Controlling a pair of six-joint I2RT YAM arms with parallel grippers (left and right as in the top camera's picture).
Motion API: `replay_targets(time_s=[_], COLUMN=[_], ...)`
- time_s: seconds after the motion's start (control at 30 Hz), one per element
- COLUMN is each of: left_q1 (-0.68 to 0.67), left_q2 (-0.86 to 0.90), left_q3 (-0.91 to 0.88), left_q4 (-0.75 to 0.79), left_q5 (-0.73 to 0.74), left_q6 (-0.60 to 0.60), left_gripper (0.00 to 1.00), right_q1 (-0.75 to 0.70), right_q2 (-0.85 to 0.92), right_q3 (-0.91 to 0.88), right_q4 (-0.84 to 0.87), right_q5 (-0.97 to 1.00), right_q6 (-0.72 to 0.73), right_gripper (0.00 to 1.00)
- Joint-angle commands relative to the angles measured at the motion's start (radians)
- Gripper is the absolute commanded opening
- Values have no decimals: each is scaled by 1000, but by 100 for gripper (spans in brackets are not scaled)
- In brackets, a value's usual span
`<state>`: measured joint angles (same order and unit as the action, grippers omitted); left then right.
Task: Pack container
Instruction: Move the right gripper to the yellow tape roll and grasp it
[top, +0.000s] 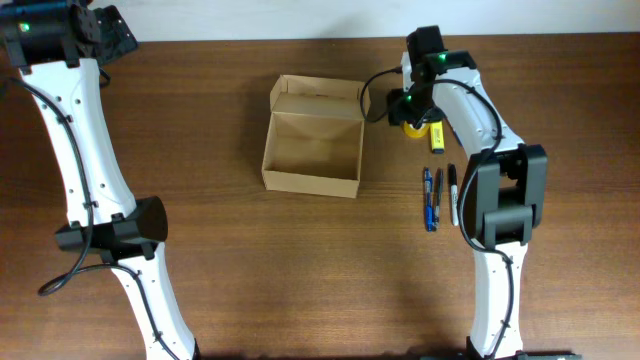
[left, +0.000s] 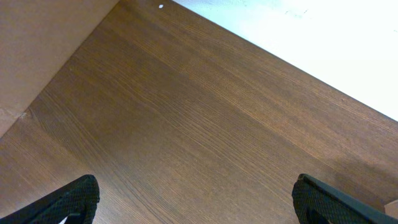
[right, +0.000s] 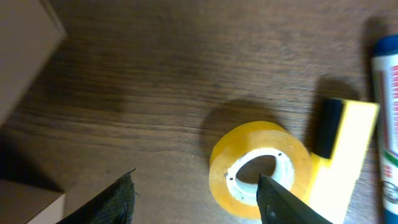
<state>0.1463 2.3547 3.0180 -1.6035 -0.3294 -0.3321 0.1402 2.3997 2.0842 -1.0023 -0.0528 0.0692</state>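
Container (top: 312, 140) | centre of desk (top: 220, 280), lid open, empty | tape roll (right: 258, 168), highlighter (right: 345, 140), pens (top: 432, 195) unpacked alongside | right claw (right: 198, 182) released above tape roll | left claw (left: 196, 182) released, holding nothing | packing not yet begun

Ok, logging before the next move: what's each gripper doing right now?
Left gripper: open, empty.
Right gripper: open, over the tape roll, not closed on it.
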Motion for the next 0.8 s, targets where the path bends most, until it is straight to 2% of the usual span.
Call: replay_targets(time_s=[0.0, 0.1, 0.37, 0.53, 0.77], left_q1=[3, 3, 3, 3, 3], left_q2=[18, 18, 18, 18, 18], left_q3=[-3, -3, -3, -3, -3], left_q4=[2, 2, 2, 2, 2], left_q5=[1, 1, 1, 1, 1], left_q6=[8, 8, 8, 8, 8], left_gripper=[100, 100, 100, 100, 100], right_q1=[5, 5, 4, 3, 3], right_q2=[44, 58, 94, 97, 97], right_q3=[14, 14, 14, 14, 14], right_q4=[0, 0, -11, -24, -63], right_q5=[-3, -2, 6, 68, 126], right_q6=[-5, -5, -5, 26, 68], right_gripper=[62, 59, 58, 44, 44])
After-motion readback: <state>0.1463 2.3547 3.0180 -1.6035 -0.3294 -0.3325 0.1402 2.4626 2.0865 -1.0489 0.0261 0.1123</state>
